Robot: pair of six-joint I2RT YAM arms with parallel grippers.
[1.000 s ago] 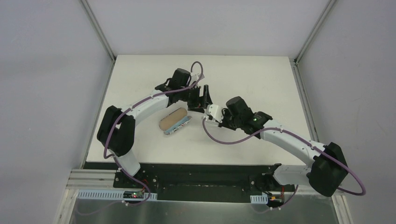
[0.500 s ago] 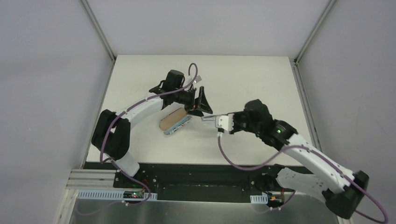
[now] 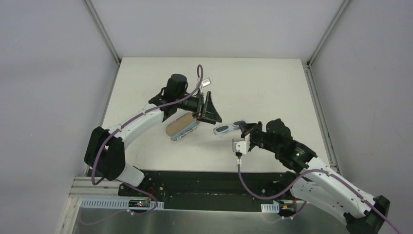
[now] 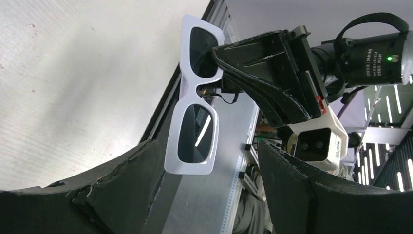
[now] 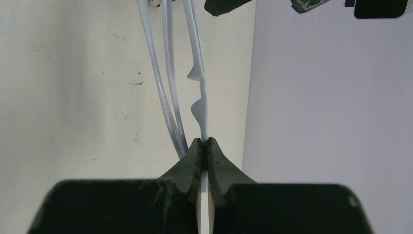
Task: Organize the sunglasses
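Our right gripper (image 5: pixel 205 142) pinches thin white-framed, dark-lensed sunglasses (image 4: pixel 194 136) above the scuffed white tabletop (image 3: pixel 272 87); our left gripper (image 3: pixel 210 108) gapes open, plain grey walls (image 3: pixel 44 73) all around.

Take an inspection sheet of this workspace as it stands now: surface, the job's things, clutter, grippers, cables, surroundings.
Surface: white table, a few small specks, no spills seen.
Job's things: sunglasses, white frame and dark lenses, held in the air between the two arms, not on the table.
Clutter: one oblong case lies open on the table, tan inside up; nothing else seen.
Grippers: right gripper has its jaws shut on the sunglasses' frame. Left gripper has its jaws open, holds nothing and faces the lenses.
Cables: a purple cable runs along each arm, clear of the sunglasses.
Surroundings: plain grey walls with metal framing at the corners.
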